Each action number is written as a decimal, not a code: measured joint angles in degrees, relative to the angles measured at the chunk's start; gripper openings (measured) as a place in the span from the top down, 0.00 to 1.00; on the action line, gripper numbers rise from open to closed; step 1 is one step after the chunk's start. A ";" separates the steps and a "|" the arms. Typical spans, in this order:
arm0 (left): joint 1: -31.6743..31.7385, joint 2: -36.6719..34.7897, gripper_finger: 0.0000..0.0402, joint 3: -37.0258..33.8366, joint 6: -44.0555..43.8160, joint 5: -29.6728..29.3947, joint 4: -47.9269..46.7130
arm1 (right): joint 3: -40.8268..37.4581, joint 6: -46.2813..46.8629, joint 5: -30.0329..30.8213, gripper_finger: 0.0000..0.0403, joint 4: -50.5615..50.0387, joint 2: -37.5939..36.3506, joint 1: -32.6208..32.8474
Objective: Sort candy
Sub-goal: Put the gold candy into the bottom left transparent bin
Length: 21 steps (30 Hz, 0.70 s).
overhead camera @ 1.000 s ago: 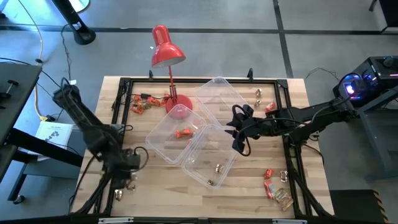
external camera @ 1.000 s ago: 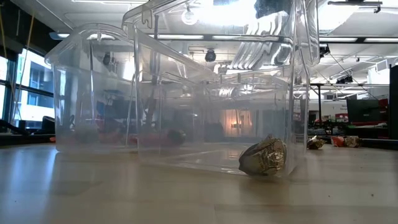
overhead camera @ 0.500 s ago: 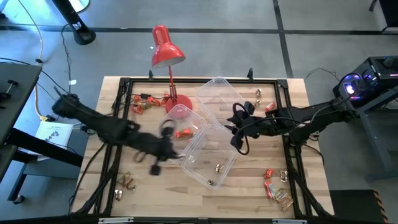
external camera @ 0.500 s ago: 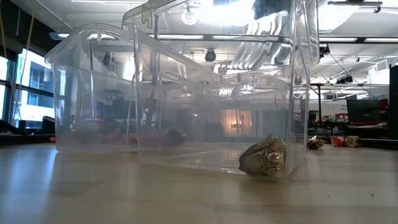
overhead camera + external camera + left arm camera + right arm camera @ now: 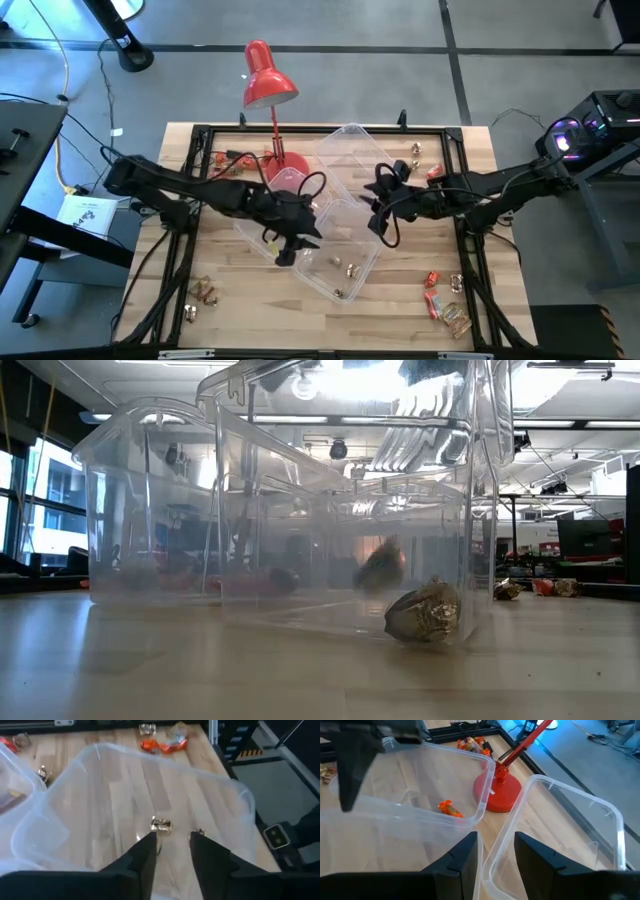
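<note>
Three clear tubs stand together mid-table: a far one point(image 5: 352, 150), a middle one point(image 5: 262, 212) and a near one point(image 5: 345, 262). My left gripper point(image 5: 287, 250) point(image 5: 172, 837) hangs open over the near tub's left end. A gold candy point(image 5: 380, 565) shows blurred in mid-air inside that tub, and two gold candies point(image 5: 350, 268) lie on its floor. An orange candy point(image 5: 451, 809) lies in the middle tub. My right gripper point(image 5: 383, 226) point(image 5: 495, 847) is open above the spot where the tub rims meet. I cannot tell whether it touches a rim.
Loose candy lies in heaps at the far left point(image 5: 230, 165), near left point(image 5: 205, 293), near right point(image 5: 445, 308) and far right point(image 5: 425, 165). A red desk lamp point(image 5: 268, 85) stands with its base point(image 5: 288, 178) behind the middle tub. A black frame point(image 5: 200, 135) runs along the table's edges.
My left gripper has swept from the near left candy heap toward the table's right, ending over the near tub. A gold candy now shows in mid-air inside that tub, clear of the fingers. My right gripper has kept still.
</note>
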 joint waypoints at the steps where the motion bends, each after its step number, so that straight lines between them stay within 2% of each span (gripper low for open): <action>1: -0.14 -0.19 0.67 0.86 -1.02 0.13 -1.87 | 0.00 -0.02 0.16 0.69 0.00 0.00 0.00; 3: -0.60 -1.01 0.63 2.73 -3.71 2.30 -6.87 | 0.00 -0.28 0.29 0.69 0.00 0.00 0.00; 6: -2.75 -3.96 0.59 3.70 -9.07 8.54 -15.59 | 0.00 -0.46 0.31 0.69 -0.22 0.00 0.00; 8: -5.96 -6.51 0.59 3.23 -14.19 8.90 -20.21 | 0.00 -0.42 0.30 0.69 -0.52 0.00 0.00; 12: -16.85 -12.35 0.61 -1.09 -26.68 -1.81 -23.26 | 0.00 2.00 0.31 0.69 -0.93 0.00 0.00; 16: -30.89 -16.19 0.63 -7.57 -43.85 -12.61 -22.96 | 0.00 2.83 0.29 0.69 -1.88 0.00 0.00; 19: -40.38 -15.34 0.63 -13.60 -52.82 -16.07 -21.03 | 0.00 2.08 0.29 0.69 -1.92 0.00 0.00; 21: -44.60 -13.46 0.63 -17.76 -55.72 -15.84 -17.35 | 0.00 1.45 0.29 0.69 -1.90 0.00 -0.12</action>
